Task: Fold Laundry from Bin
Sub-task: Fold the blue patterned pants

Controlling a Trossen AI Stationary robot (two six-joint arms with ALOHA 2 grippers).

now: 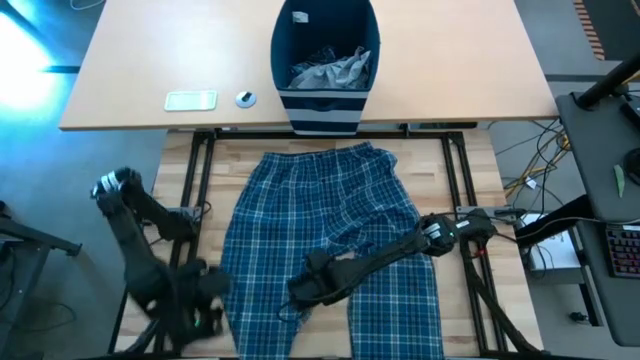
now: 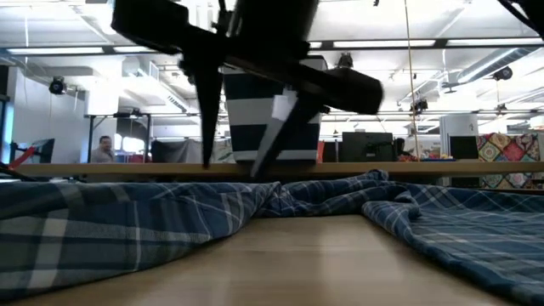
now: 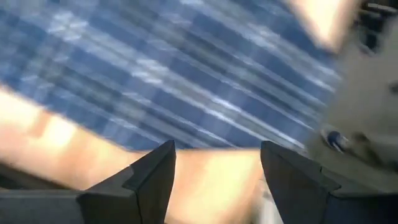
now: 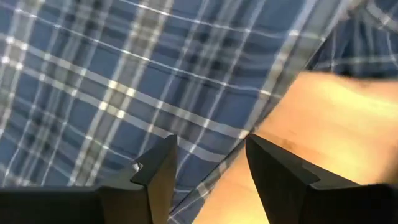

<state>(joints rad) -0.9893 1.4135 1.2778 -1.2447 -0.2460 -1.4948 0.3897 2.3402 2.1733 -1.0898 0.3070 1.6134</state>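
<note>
plaid trousers (image 1: 330, 250) lie flat mid-frame, legs running toward the bottom edge. right gripper (image 1: 305, 290) hovers open over the crotch, nearest; left gripper (image 1: 205, 300) open at the lower-left edge.

blue-and-white plaid trousers (image 1: 330, 235), navy striped bin (image 1: 325, 60)

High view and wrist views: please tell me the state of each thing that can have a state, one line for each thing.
Plaid trousers: spread flat on the wooden table, legs apart, some wrinkles.
Bin: upright on the far table, open top, grey cloth still inside.
Left pincer: open, holds nothing, at the left edge of the trousers.
Right pincer: open, holds nothing, over the inner edge of a trouser leg.
</note>
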